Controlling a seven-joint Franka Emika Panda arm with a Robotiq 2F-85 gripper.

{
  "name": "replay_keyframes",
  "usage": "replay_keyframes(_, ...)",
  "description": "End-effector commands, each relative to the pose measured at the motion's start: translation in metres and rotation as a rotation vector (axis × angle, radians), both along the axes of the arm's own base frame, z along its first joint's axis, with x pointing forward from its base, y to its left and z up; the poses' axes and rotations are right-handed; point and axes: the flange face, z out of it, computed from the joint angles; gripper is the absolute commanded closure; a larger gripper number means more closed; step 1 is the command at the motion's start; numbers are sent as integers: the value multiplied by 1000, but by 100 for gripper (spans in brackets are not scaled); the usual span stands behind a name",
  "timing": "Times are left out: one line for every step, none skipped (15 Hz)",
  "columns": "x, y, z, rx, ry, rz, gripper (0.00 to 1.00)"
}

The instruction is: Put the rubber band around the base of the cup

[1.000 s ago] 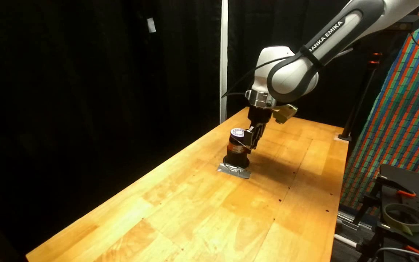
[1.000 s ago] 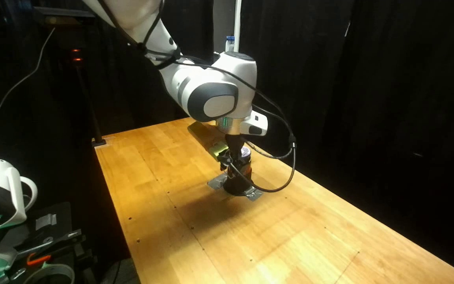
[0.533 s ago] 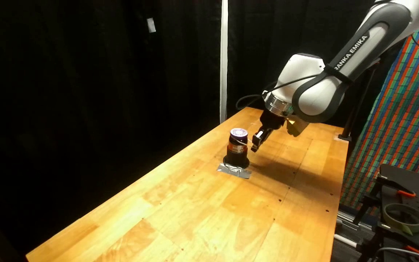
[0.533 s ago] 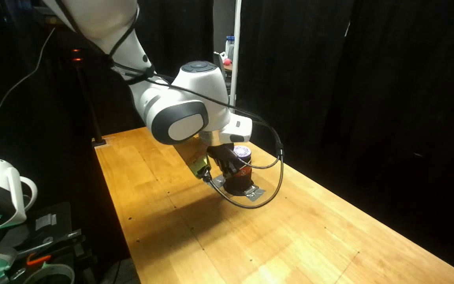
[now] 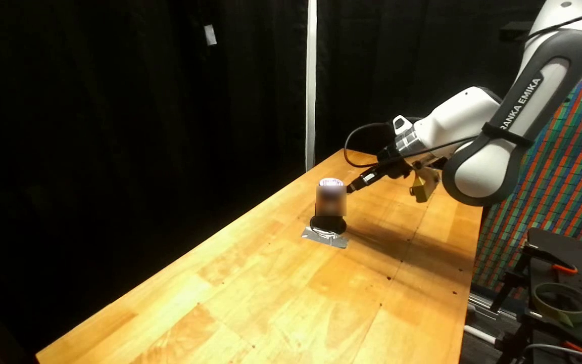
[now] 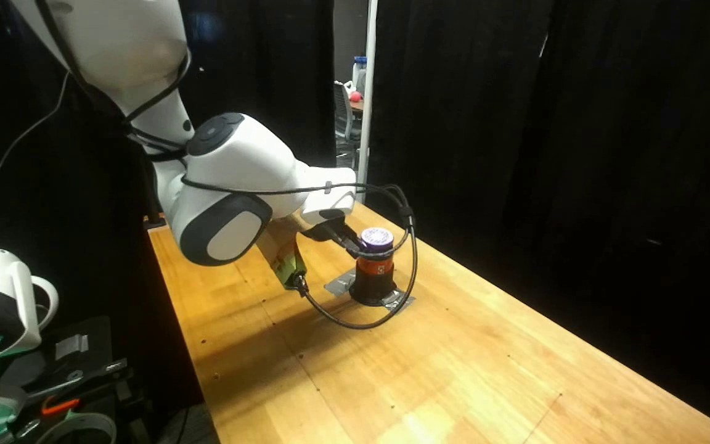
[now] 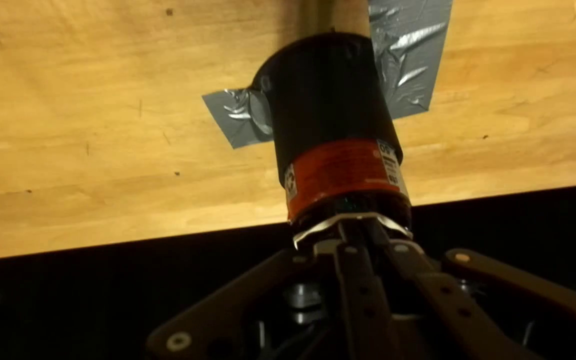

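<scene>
The cup is a dark cylinder with an orange-red label and a pale printed top. It stands upright on the wooden table in both exterior views; its middle is blurred in one of them. The wrist view shows its side. The pale rubber band lies across the cup's dark upper part, past the label, and bends at my fingertips. My gripper has its fingers together, tips against the band and cup side. The gripper is tilted beside the cup's upper part in both exterior views. The band's far side is hidden.
Grey tape fixes the cup's foot to the table; a second strip lies on another side. A black cable hangs from the arm and loops past the cup. Dark curtains stand beyond the table. A side shelf holds a tape roll.
The arm has drawn back from the cup and tilted from near upright to strongly slanted. The fingertips are now higher, at the cup's upper side. The cup has not moved.
</scene>
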Motion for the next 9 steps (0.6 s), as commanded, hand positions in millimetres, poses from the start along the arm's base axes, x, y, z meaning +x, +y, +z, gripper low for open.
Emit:
replay_keyframes(-22, -2, -6, 27, -139, 21, 93)
replay_keyframes(-27, -3, -10, 30, -161, 32, 93)
replay_keyframes(-32, -3, -13, 33, -182, 42, 92)
replay_keyframes(-35, -5, -17, 30, -204, 47, 93)
replay_keyframes(-38, -6, -19, 28, -226, 51, 92)
replay_keyframes(-40, -7, -21, 31, -230, 58, 92)
replay_keyframes(-41, -6, -23, 53, -178, 61, 82)
replay_keyframes(-43, -4, -25, 75, -109, 95, 67)
replay_keyframes(-47, -2, -25, 96, -38, 120, 66)
